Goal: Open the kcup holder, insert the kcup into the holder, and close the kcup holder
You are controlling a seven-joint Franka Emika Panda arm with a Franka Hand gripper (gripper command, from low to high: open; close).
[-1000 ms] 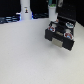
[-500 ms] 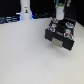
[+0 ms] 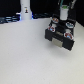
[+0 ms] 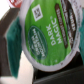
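In the exterior view, the arm [image 3: 62, 6] stands a little lower over the black kcup holder [image 3: 61, 34] than it did a second ago, and its lower end now overlaps the holder's far edge. The holder itself has not shifted; it sits on the white table [image 3: 25, 55] toward the exterior view's right, with a pale patch on its near side. Round pods [image 3: 68, 23] with light lids show on its top. The arm's white base [image 3: 25, 9] stands at the back, toward the exterior view's left, in the same place as before. The gripper is too small and blurred here to tell how its jaws stand.

In the wrist view, the kcup [image 4: 46, 36] fills most of the picture. Its lid is white-rimmed and green, and the words "DARK MAGIC" read clearly across it, with a small square code mark above. The gripper [image 4: 40, 42] grips the kcup, a teal finger pad [image 4: 11, 47] pressed against its side. Dark parts of the holder show behind it.
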